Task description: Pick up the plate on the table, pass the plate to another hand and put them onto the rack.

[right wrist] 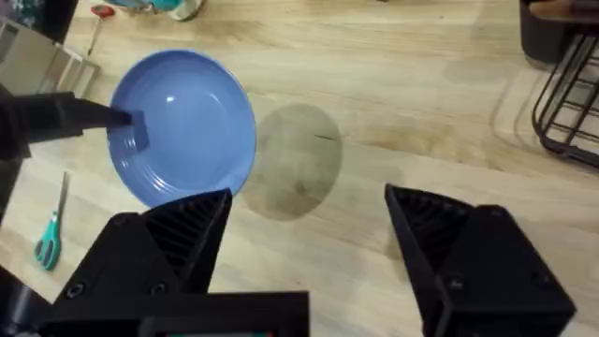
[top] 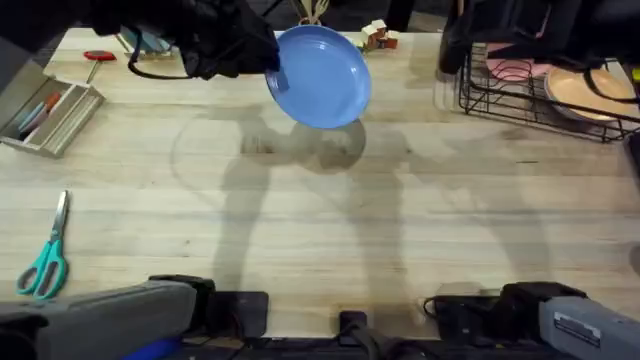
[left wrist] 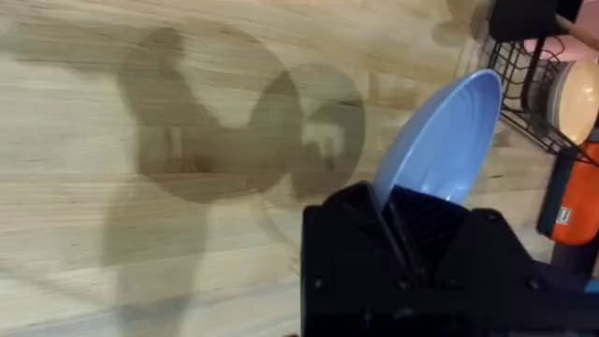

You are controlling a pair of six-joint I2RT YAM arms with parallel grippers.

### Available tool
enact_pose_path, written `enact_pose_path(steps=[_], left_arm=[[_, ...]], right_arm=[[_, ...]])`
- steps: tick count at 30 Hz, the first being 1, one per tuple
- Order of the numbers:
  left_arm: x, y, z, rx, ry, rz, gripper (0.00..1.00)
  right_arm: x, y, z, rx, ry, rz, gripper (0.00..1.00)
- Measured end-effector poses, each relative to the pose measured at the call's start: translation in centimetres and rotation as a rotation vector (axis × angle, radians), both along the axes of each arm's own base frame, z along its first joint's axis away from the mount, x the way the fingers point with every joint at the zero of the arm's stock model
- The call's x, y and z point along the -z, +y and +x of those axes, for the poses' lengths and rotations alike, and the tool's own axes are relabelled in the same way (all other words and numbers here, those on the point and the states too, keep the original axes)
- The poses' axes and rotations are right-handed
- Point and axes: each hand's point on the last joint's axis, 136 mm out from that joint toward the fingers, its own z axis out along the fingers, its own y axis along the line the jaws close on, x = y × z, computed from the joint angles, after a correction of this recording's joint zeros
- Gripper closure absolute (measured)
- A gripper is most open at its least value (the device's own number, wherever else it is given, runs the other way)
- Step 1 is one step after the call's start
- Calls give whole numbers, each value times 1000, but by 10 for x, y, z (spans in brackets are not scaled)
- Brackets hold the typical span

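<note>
1. My left gripper (left wrist: pixel 398 239) is clamped on the rim of the plate (top: pixel 322 76) — jaws pinched tight, the rim's edge caught between the black fingers in the left wrist view.
2. The plate hangs in the air above the table (top: pixel 320 230), tilted, its blue face turned toward the overhead camera; its round shadow lies on the wood just beneath it.
3. From the right wrist view I see the left fingers (right wrist: pixel 131 126) gripping the plate's left rim, hollow side facing me.
4. My right gripper (right wrist: pixel 309 234) is spread wide, holding nothing — apart from the plate, and the shadow shows through the gap between the jaws.
5. The rack (top: pixel 530 95) sits at the far right of the table, with a pink plate (top: pixel 510 68) and a peach-orange plate (top: pixel 590 92) already in it.
6. Scissors (top: pixel 45 262) lie flat at the near left, well apart from the action.
</note>
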Motion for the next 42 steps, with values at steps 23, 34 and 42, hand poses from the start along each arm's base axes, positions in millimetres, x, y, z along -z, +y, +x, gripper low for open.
enact_pose_path(steps=[23,34,42], left_arm=[[-3,-7,-3,25,4,-39,960],[-3,-8,-3,28,4,-42,960],[-2,-8,-4,27,9,-42,960]], right_arm=[[61,71,22,-149,193,30,7],[88,106,35,-227,218,20,39],[94,112,40,-227,222,28,292]])
